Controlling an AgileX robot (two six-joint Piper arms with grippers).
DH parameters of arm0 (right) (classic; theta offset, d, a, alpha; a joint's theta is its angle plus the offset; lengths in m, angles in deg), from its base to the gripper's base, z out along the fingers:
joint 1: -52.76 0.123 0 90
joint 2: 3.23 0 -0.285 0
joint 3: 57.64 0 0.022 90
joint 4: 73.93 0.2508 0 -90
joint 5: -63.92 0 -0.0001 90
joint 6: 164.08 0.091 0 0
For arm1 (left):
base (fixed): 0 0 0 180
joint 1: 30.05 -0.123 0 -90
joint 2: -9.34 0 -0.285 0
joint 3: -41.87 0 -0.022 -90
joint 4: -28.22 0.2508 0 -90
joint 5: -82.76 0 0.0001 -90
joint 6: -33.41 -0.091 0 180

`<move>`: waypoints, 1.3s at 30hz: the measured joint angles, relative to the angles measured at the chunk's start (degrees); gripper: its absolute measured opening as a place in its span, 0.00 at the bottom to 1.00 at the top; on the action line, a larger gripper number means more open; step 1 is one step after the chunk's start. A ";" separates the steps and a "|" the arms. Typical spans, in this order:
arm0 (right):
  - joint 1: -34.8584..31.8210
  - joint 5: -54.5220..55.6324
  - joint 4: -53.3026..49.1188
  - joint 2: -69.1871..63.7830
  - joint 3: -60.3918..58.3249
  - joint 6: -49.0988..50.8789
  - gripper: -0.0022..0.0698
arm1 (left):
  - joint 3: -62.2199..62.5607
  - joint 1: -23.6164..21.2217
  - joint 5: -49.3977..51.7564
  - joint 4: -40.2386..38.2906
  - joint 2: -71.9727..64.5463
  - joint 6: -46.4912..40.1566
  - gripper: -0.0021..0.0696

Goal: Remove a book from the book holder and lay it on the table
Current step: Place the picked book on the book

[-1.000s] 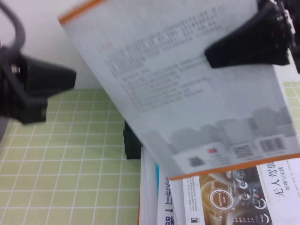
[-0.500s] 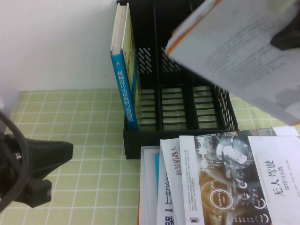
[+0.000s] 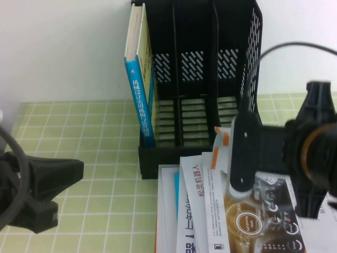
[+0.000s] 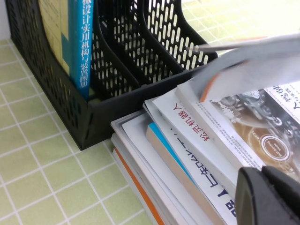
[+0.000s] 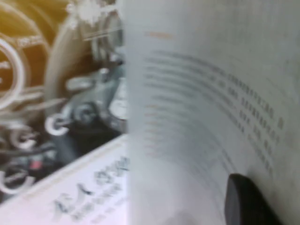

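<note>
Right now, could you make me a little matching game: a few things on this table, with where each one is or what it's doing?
Things:
1. blue-spined book
2. white, orange-edged book
3. left gripper
4. black mesh book holder

States:
A. parked over the green grid mat, holding nothing
B. upright in the holder's left slot
C. against the white wall, two slots empty
D. gripped by the right gripper above the book stack

Pairs: 1-B, 2-D, 3-A, 4-C
</note>
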 joint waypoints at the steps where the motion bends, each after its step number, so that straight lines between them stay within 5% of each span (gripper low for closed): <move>1: 0.24 0.84 -0.01 0.46 -1.91 1.22 0.20 | 0.00 0.00 0.00 0.00 0.00 0.00 0.03; 11: 0.88 12.75 14.28 0.58 -14.10 6.48 0.20 | 0.00 0.00 0.20 -0.24 0.00 0.13 0.03; 21: 0.88 17.72 12.39 0.01 -15.63 8.34 0.21 | 0.00 0.00 1.88 -0.36 0.00 0.28 0.03; 25: 0.88 19.08 11.53 -0.26 -15.71 10.86 0.34 | 0.00 0.00 2.73 -0.36 0.00 0.28 0.03; 31: 0.88 17.91 10.10 -0.61 -15.71 13.36 0.66 | 0.00 0.00 3.16 -0.36 0.00 0.28 0.03; 35: 0.88 16.75 13.26 -0.37 -15.46 10.54 0.70 | 0.00 0.00 4.17 -0.23 1.07 0.28 0.03; 39: 0.88 15.40 28.05 2.23 -12.95 -1.13 0.71 | 0.00 0.00 4.53 1.90 4.08 0.28 0.03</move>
